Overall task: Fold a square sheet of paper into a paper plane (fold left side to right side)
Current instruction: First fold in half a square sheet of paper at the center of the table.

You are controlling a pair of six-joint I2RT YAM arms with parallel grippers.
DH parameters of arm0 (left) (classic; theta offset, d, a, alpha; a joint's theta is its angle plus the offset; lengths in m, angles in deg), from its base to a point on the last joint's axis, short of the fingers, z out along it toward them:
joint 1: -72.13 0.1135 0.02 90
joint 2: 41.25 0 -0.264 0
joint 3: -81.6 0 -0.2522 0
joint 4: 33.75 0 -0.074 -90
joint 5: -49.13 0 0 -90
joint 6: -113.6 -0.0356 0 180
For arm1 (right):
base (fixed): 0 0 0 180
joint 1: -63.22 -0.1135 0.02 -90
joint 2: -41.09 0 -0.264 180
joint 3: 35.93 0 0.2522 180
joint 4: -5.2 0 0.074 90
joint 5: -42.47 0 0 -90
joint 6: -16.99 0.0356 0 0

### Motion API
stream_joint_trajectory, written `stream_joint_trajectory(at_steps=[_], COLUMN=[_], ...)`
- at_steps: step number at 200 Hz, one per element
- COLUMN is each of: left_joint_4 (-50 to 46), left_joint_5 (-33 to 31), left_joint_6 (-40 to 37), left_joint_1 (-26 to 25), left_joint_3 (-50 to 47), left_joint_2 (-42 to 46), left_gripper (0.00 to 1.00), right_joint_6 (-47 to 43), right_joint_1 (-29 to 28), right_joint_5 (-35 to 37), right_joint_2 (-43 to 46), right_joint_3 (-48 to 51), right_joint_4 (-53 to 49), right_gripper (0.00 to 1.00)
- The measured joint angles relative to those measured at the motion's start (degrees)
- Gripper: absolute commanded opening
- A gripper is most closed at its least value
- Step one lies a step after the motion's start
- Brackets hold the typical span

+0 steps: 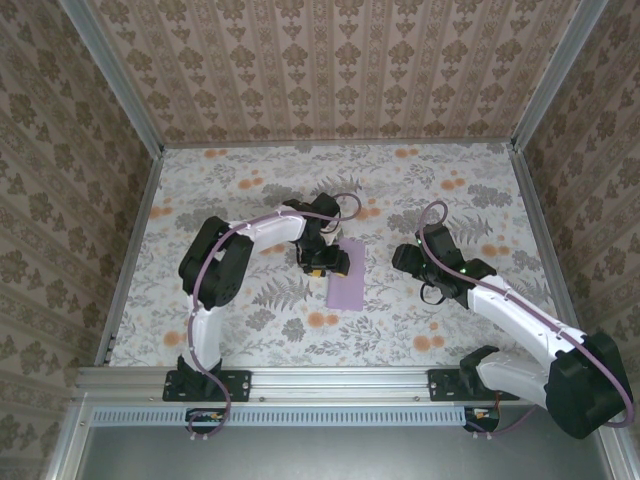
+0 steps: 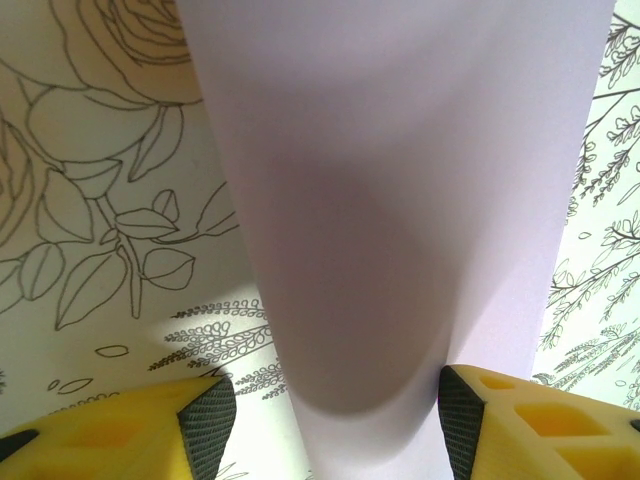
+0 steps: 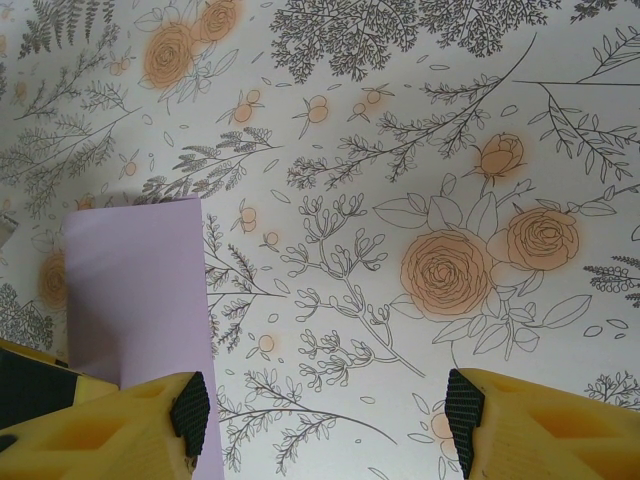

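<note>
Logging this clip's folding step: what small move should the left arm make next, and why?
Probably close the left gripper on the paper: its open jaws straddle the lilac sheet, while the right gripper hangs open to the sheet's right.

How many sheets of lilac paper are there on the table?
1. The lilac paper lies flat near the middle of the table, its far end below the left hand. Another sheet under it could be hidden.

The left arm (image 1: 205,330) and right arm (image 1: 520,315) are white tubes with black joints, a lilac cable (image 1: 247,221) along each. The left pincer (image 2: 325,425) and right pincer (image 3: 325,410) have yellow fingers (image 2: 90,445) with black pads (image 2: 210,415).
</note>
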Motion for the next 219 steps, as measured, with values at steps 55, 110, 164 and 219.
stream_joint_trajectory(at_steps=[55, 110, 164, 219], left_joint_4=[-0.11, -0.17, -0.15, 0.11], left_joint_5=[0.0, -0.42, -0.44, -0.42], left_joint_6=[-0.02, 0.0, 0.04, 0.48], left_joint_1=[-0.02, -0.02, -0.09, -0.09], left_joint_3=[0.09, 0.07, 0.07, -0.07], left_joint_2=[-0.02, -0.02, -0.02, 0.0], left_gripper=[0.61, 0.58, 0.6, 0.61], right_joint_6=[0.0, 0.0, 0.0, 0.0], right_joint_1=[0.0, 0.0, 0.0, 0.0], right_joint_5=[0.0, 0.0, -0.02, -0.02], right_joint_2=[0.0, 0.0, 0.0, 0.0], right_joint_3=[0.0, 0.0, 0.0, 0.17], right_joint_4=[0.02, 0.02, 0.02, 0.02], right_gripper=[0.67, 0.67, 0.67, 0.67])
